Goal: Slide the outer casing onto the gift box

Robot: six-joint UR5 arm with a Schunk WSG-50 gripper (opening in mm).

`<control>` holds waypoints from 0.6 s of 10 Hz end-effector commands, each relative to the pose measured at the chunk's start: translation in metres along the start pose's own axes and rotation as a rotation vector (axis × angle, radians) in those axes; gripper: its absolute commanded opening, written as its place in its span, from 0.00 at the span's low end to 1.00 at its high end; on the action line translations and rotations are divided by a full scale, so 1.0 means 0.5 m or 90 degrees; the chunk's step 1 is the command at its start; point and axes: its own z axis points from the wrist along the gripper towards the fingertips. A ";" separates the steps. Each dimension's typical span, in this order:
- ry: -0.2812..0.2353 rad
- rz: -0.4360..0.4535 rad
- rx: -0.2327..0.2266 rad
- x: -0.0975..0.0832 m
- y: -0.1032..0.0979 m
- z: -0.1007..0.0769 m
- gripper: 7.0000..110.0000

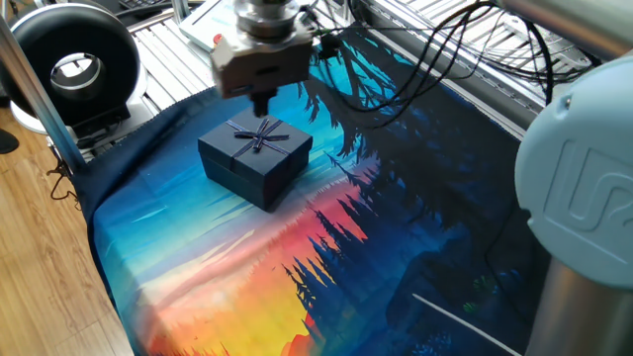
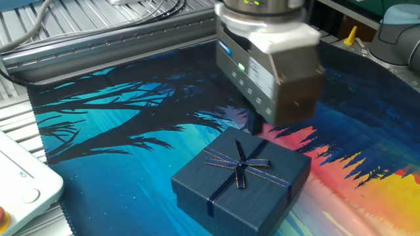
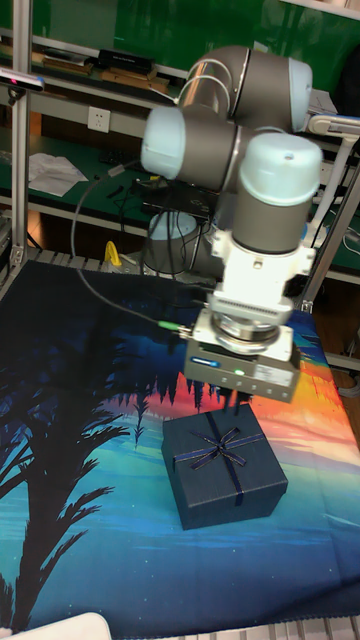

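The outer casing [image 1: 255,158] is a dark navy square box with a thin ribbon bow on top, and it stands upright on the printed mat. The other fixed view [image 2: 239,174] and the tall view [image 3: 225,470] show it too. The gift box is hidden; no bowless tray shows anywhere. My gripper [image 1: 259,103] hangs just above the casing's far edge without touching it. Its dark fingers [image 2: 254,126] look pressed together with nothing between them. In the tall view the gripper [image 3: 236,401] sits right over the casing's back corner.
A colourful forest-sunset mat [image 1: 396,227] covers the table. A black round device [image 1: 74,64] stands at the left beyond the mat's edge. A white pendant with a red button [image 1: 220,40] lies on the metal rails. Cables [image 1: 445,49] trail from the arm.
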 end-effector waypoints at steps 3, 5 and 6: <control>0.003 0.036 -0.060 0.005 0.099 0.015 0.00; 0.002 0.035 -0.074 0.002 0.115 0.026 0.00; -0.002 0.033 -0.062 -0.001 0.109 0.032 0.00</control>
